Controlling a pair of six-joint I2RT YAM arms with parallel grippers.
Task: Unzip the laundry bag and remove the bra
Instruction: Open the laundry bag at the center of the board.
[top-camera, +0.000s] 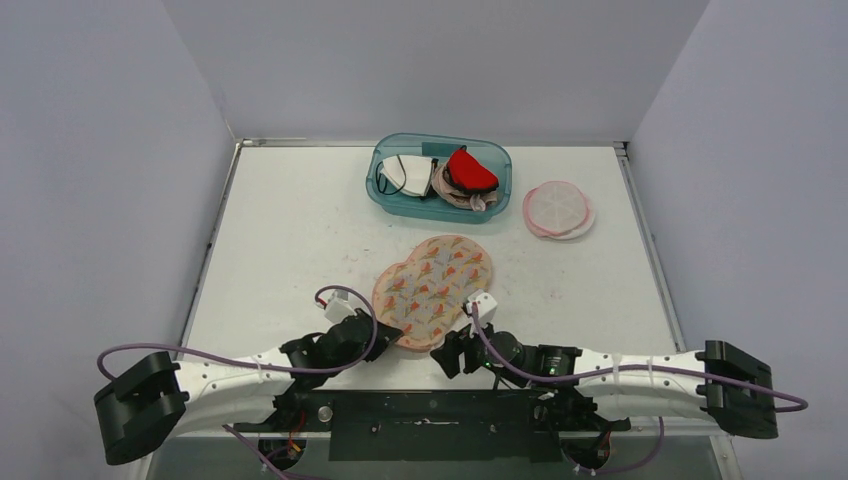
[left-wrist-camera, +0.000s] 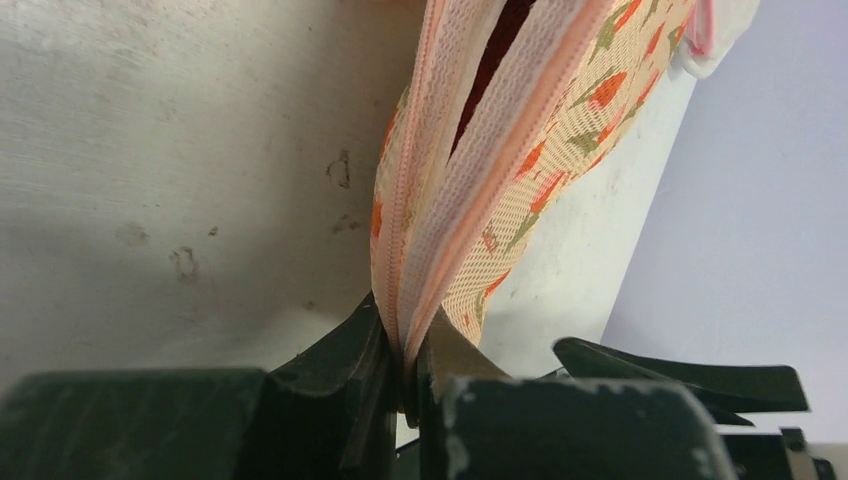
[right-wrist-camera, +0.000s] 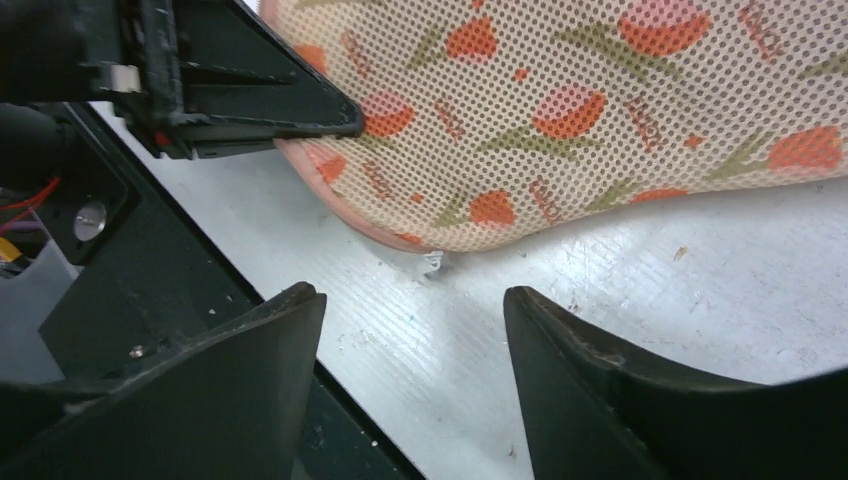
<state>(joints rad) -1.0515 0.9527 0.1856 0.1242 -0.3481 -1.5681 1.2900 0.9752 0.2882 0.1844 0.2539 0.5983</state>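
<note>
Left jaws are clamped on the zipper edge of the one laundry bag (top-camera: 435, 285), low centre on the worktop; right jaws gape empty just beside its near edge. Farther up sit one teal tub (top-camera: 400, 207) of garments and one pink round case (top-camera: 558, 208).

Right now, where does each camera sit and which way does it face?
Top external: above and behind the arms, looking down on the table, laundry bag and teal bin; both arms, left tool and right tool show.
Left wrist: on the left arm, looking along its shut tool at the zipper edge it clamps.
Right wrist: on the right arm, low, looking past its open tool at the bag's near edge; left tool top left.
Shared: both wrist views show the laundry bag.
</note>
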